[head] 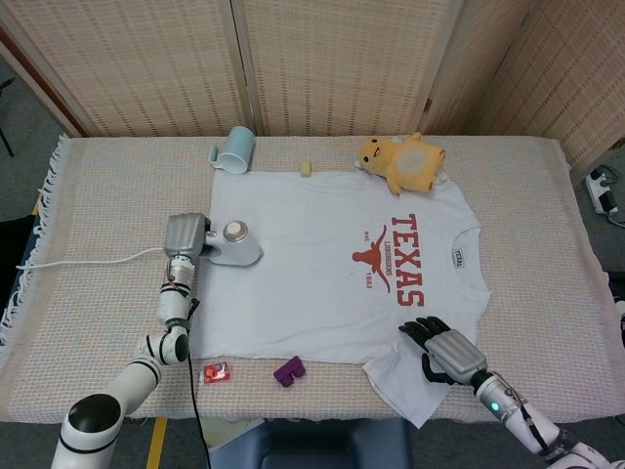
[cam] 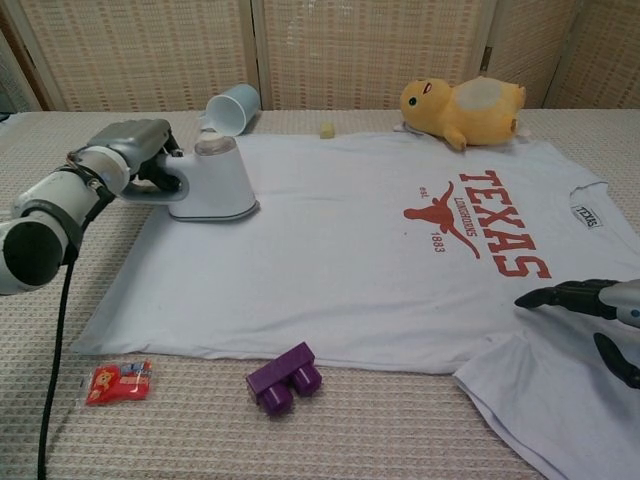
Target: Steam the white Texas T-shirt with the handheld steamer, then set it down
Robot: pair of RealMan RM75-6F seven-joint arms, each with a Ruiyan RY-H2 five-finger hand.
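Reaching across the left half of the table, the left arm stretches forward with its left hand [head: 186, 236] wrapped around the handle of the handheld steamer [cam: 212, 180]. That steamer sits flat, base down, on the left edge of the white Texas T-shirt [head: 332, 274], near the shirt's bottom hem corner at the far side, and its white cord [head: 88, 260] trails off to the left over the woven table cover [head: 107, 186]. The hand's grey back faces up; fingers are clasped on the handle.

Down at the near right, the right hand [head: 441, 347] lies on the shirt by the near sleeve, dark fingers spread and pressing on the cloth, nothing grasped.

The shirt lies spread flat, collar to the right, red TEXAS lettering and longhorn print facing up, the near sleeve folded out toward the table's front edge.

Around it: a pale blue cup [head: 234, 149] tipped on its side beyond the steamer, a yellow plush toy [head: 402, 161] touching the far sleeve, a small cream cube [head: 307, 170], a purple block [cam: 284, 378] and a red wrapper [cam: 118, 381] just off the near edge of the shirt.
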